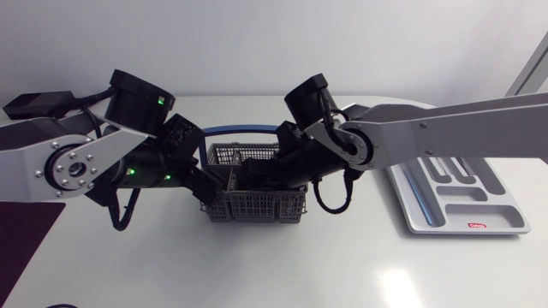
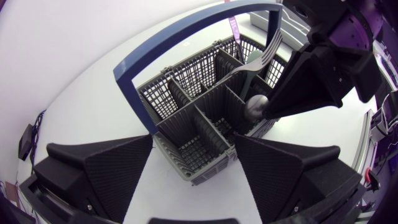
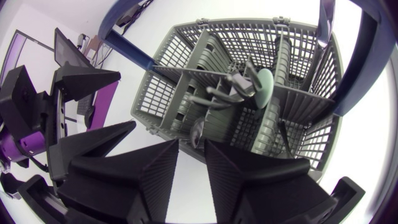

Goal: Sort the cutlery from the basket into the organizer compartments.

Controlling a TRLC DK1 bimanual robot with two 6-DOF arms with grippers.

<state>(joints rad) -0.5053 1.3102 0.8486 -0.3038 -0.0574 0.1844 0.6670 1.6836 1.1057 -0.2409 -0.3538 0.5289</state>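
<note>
The grey wire basket with a blue handle stands mid-table. My right gripper is just above it. In the right wrist view its fingers stand a narrow gap apart, open, with a spoon's bowl at their tips. A fork and a pale green spoon lean in the middle compartments beyond. My left gripper sits wide open at the basket's left side, holding nothing; its view shows the basket, the upright fork, and the right gripper against the spoon bowl.
The grey organizer tray lies at the right of the table, partly under my right arm, with cutlery in some compartments. A dark purple mat lies at the left edge. Bare white table stretches in front of the basket.
</note>
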